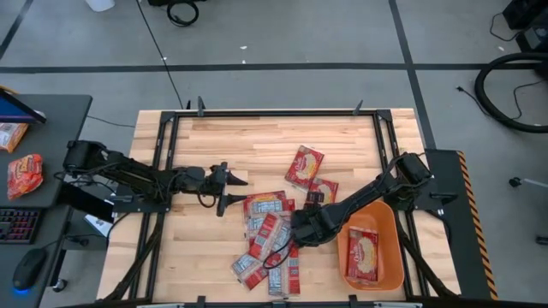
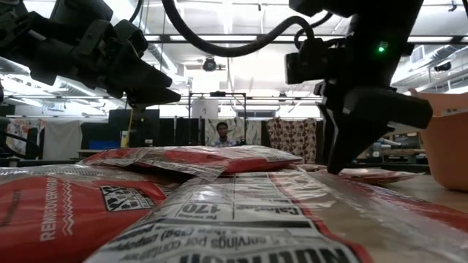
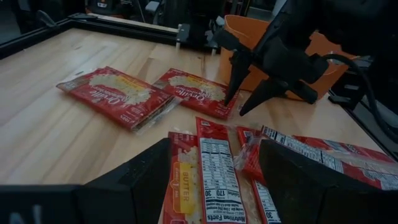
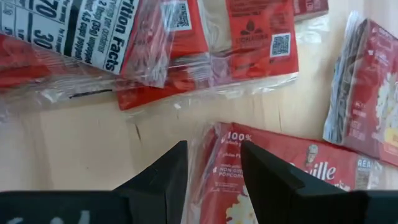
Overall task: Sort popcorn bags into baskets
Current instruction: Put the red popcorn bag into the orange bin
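Several red-and-cream popcorn bags lie flat in an overlapping pile [image 1: 267, 235] at the table's near middle. Two more lie apart toward the far right, one [image 1: 304, 164] farther and one [image 1: 325, 190] nearer. The orange basket [image 1: 390, 257] stands at the near right with one bag [image 1: 363, 253] in it. My left gripper [image 1: 229, 192] is open and hovers over the pile's far left end [image 3: 214, 146]. My right gripper [image 1: 312, 198] is open and points down. Its fingers stand either side of the nearer single bag's edge [image 4: 214, 168]. My right gripper comes from above, its fingers [image 3: 233, 93] pointing down at the pile-side end of the single bag [image 3: 199, 93]. One finger is over the bag and one over bare wood. I cannot tell whether the tips touch the bag, which lies flat on the table.
A black rail frame [image 1: 274, 111] runs round the wooden table. Bare wood [image 1: 248, 141] lies at the far left. A side desk [image 1: 34, 171] on the left holds snack packets, a keyboard and a mouse. A person [image 2: 222, 134] sits far off in the room.
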